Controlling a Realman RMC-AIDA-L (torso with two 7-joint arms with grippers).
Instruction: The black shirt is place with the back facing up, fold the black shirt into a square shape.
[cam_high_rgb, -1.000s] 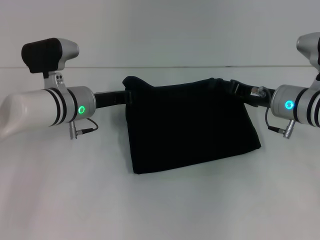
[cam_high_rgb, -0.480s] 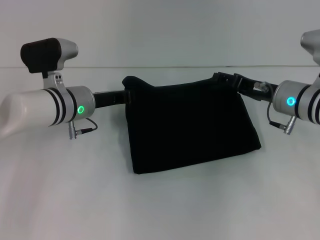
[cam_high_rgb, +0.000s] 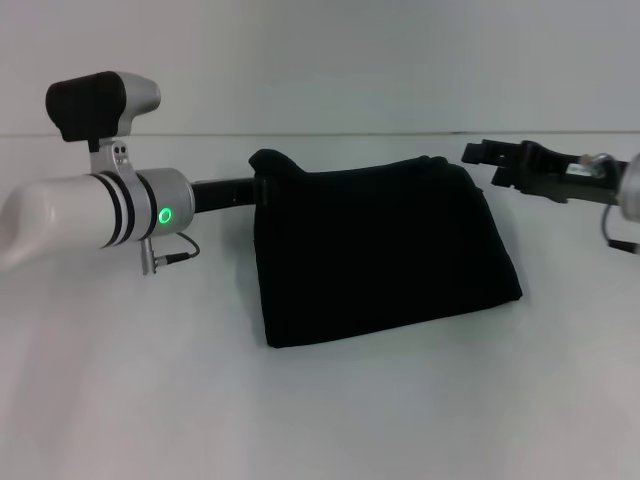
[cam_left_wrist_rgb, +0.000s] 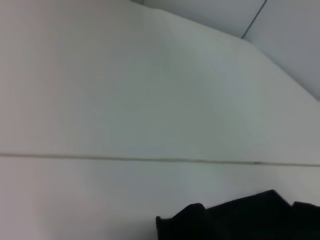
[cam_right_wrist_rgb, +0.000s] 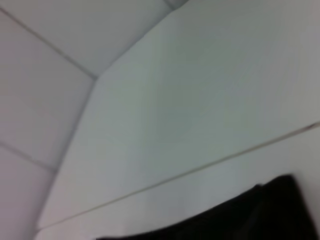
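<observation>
The black shirt (cam_high_rgb: 375, 250) lies folded into a rough rectangle in the middle of the white table; its edge also shows in the left wrist view (cam_left_wrist_rgb: 235, 220) and the right wrist view (cam_right_wrist_rgb: 250, 215). My left gripper (cam_high_rgb: 255, 190) reaches the shirt's far left corner, where its black tip merges with a raised bump of fabric. My right gripper (cam_high_rgb: 482, 160) hovers open just off the far right corner, apart from the cloth and holding nothing.
The white table (cam_high_rgb: 320, 410) stretches around the shirt, with a thin seam running across it beyond the shirt. My left forearm (cam_high_rgb: 90, 215) crosses the left side.
My right gripper has moved off the shirt's far right corner and drawn back to the right. The left arm has barely shifted, and the shirt lies as before.
</observation>
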